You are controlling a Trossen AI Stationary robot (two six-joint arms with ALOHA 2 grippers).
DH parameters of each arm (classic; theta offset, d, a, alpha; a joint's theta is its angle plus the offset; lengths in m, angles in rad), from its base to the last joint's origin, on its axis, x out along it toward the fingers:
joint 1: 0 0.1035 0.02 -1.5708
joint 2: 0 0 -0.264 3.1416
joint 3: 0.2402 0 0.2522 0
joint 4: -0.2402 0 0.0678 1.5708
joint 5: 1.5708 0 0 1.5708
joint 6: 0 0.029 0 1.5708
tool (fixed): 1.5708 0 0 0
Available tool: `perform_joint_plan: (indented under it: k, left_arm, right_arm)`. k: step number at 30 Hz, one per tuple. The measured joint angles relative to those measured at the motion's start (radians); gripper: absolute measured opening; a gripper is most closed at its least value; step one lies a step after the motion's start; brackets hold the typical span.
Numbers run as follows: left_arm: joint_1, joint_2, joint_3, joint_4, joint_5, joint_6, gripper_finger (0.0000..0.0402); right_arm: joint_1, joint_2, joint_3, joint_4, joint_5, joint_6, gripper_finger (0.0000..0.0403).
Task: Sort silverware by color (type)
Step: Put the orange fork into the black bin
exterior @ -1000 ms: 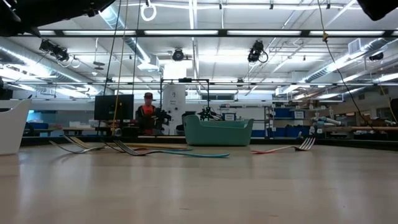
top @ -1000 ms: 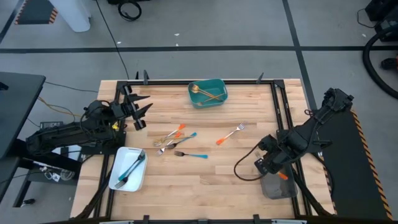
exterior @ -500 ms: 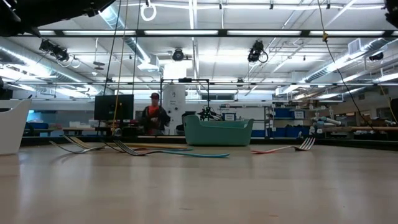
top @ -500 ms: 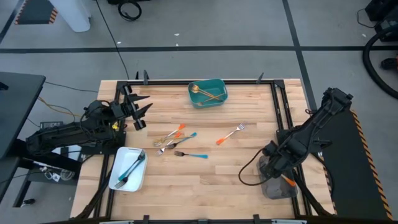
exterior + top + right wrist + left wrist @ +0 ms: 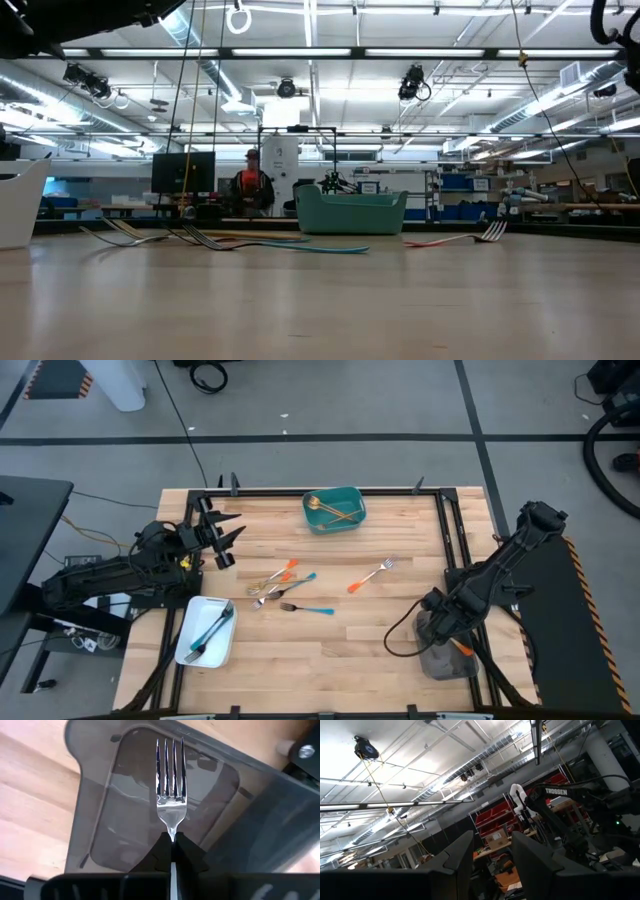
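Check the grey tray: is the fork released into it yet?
No. The right gripper is shut on the fork, holding it above the grey tray.

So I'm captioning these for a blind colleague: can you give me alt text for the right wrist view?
The right gripper is shut on the neck of a silver-headed fork, holding it tines-forward over the grey tray. The tray looks bare inside where it shows, and it sits on the pale wooden table.
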Motion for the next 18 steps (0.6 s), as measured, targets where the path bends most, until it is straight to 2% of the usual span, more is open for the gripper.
perform_joint_plan:
  k: [18]
  left_arm:
    - [0.000, 0.000, 0.000, 0.000, 0.000, 0.000, 0.0142]
  right_arm:
    - [0.000, 0.000, -0.157, 0.244, 0.035, -0.066, 0.0013]
